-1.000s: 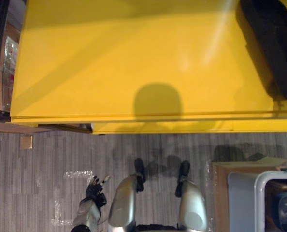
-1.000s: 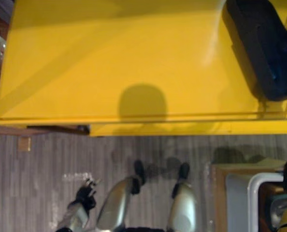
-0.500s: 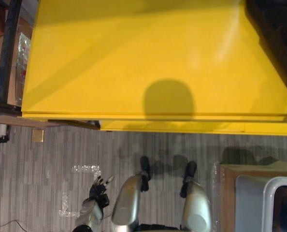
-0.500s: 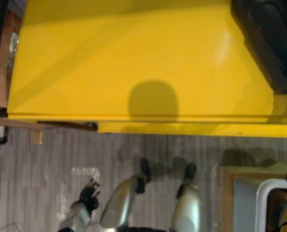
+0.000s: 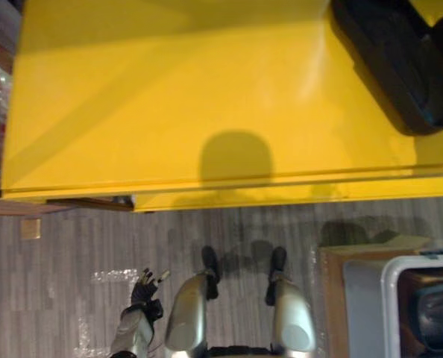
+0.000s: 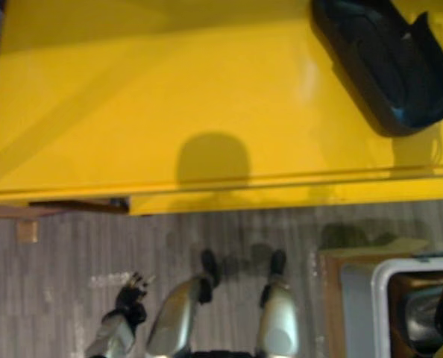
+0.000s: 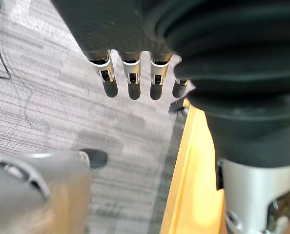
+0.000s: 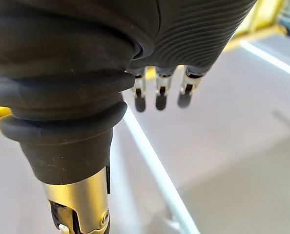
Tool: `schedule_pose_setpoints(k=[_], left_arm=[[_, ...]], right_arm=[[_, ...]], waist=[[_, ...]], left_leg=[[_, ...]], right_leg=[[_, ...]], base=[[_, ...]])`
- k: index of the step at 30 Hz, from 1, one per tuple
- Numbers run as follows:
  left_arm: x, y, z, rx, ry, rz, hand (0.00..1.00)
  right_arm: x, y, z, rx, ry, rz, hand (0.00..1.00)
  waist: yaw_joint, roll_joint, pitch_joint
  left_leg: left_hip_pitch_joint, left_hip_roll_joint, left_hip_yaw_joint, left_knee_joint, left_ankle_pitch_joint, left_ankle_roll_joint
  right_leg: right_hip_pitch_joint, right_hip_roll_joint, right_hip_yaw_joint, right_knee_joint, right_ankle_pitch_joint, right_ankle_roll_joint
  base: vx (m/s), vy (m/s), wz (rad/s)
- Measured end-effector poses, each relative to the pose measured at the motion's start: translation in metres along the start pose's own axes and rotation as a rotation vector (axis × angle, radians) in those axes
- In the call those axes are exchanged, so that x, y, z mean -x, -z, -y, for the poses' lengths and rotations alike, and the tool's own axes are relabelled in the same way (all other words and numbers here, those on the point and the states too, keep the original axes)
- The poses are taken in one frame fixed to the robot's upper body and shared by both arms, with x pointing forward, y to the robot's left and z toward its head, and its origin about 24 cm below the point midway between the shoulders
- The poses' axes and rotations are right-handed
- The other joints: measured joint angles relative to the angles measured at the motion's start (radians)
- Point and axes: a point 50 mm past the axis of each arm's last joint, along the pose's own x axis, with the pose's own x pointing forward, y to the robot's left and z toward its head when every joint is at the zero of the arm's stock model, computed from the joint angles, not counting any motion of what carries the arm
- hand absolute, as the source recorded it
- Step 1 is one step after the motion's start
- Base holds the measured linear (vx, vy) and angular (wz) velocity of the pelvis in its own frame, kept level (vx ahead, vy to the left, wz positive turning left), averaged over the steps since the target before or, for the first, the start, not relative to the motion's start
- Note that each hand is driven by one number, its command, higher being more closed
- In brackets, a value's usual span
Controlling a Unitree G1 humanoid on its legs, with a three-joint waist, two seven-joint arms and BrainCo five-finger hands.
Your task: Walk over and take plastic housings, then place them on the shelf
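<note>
Gleaming smooth yellow table (image 5: 169,89), curved black plastic housing (image 5: 397,63) atop

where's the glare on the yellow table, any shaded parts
Left eye view: a pale glare streak runs down the yellow table just left of the black plastic housing; a darker diagonal band crosses its left half. Right eye view: the same.

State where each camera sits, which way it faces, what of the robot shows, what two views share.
Left eye view: on the head, facing down at the yellow table, black housing and floor; left hand low at left.
Right eye view: beside it, same scene; both share the table, housing and grey bin.
Left wrist view: on that wrist, along open fingers toward floor and table edge.
Right wrist view: on that wrist, right hand open over a grey surface.
</note>
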Motion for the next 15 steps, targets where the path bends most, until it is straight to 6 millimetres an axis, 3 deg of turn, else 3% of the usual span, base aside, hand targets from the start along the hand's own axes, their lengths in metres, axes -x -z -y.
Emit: schedule_pose_setpoints(k=[2,6,10,15], left_arm=[[0.000,-0.005,-0.006,0.003,-0.016,0.021,0.00],[-0.001,-0.014,-0.023,-0.051,-0.051,0.045,0.00],[0.000,-0.018,-0.035,-0.072,-0.081,0.057,0.00],[0.006,-0.011,-0.046,-0.114,-0.102,0.034,0.00]], right_arm=[[0.015,0.000,0.004,0.017,-0.111,0.048,0.00],[0.046,0.007,-0.009,0.025,-0.397,0.063,0.00],[0.076,0.015,-0.017,-0.024,-0.642,0.031,0.00],[0.093,0.020,-0.022,-0.076,-0.789,-0.021,0.00]], waist=[[-0.014,-0.041,-0.006],[-0.036,-0.095,-0.022],[-0.039,-0.118,-0.034],[-0.038,-0.144,-0.044]], left_leg=[[0.006,0.014,0.005,0.009,-0.013,-0.010],[0.005,0.038,0.019,0.036,-0.035,-0.017],[0.014,0.042,0.021,0.038,-0.041,-0.020],[0.023,0.043,0.023,0.034,-0.042,-0.022]], right_leg=[[0.012,0.015,0.010,-0.013,0.001,-0.002],[0.014,0.033,0.024,-0.017,0.001,-0.003],[0.027,0.038,0.025,-0.026,0.001,-0.003],[0.035,0.040,0.027,-0.029,0.001,-0.004]], base=[[0.03,-0.005,-0.15],[0.03,-0.012,-0.17],[0.02,-0.002,-0.02],[0.00,0.000,0.00]])
